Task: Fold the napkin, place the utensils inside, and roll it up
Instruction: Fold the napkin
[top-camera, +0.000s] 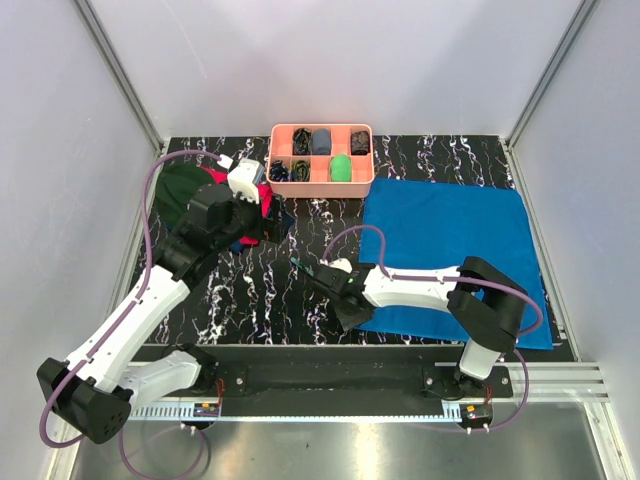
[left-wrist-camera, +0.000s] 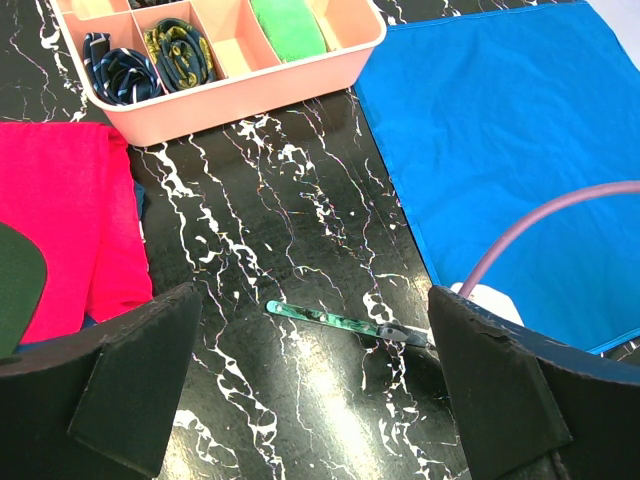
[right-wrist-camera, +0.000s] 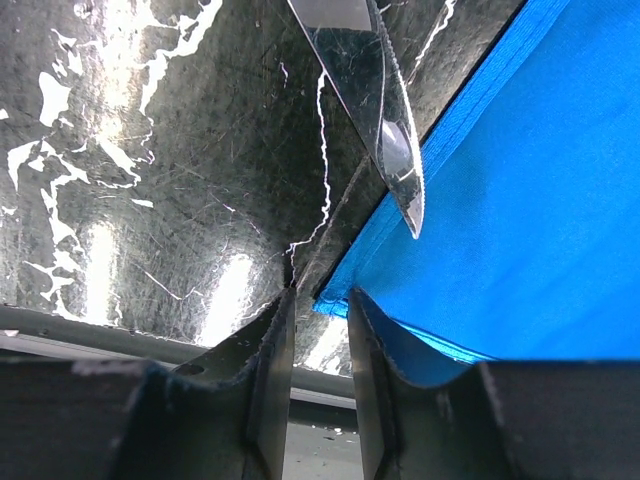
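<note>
Right gripper (right-wrist-camera: 320, 298): lowered at the near left corner of the napkin (top-camera: 450, 240), its fingers drawn close with a narrow slit between them. It cannot be told whether any cloth is pinched.
Napkin: spread flat on the right half of the surface (top-camera: 300, 225). No fold is seen, so the folding is judged not yet done.
Utensil (left-wrist-camera: 340, 322): one slim teal piece lies on the bare surface just left of the napkin's near corner, with its serrated tip reaching the hem. No other pieces are made out.
Progress: judged to be at the very start, with the fold, the loading and the roll all still left.
Obstruction: the utensil lies just beside the corner being worked and is judged likely to be nudged if that corner is carried over.
Left gripper (left-wrist-camera: 312, 295): held above the left part of the surface with its fingers spread wide and nothing between them.
Cable (left-wrist-camera: 540, 215): a purple loop from the right arm arches over the napkin's left part.
Left side: a red cloth (left-wrist-camera: 60, 220) and a dark green cap (left-wrist-camera: 15, 290) lie well apart from the napkin.
Far edge: a pink tray (top-camera: 322, 188) of small items stands clear of the work.
</note>
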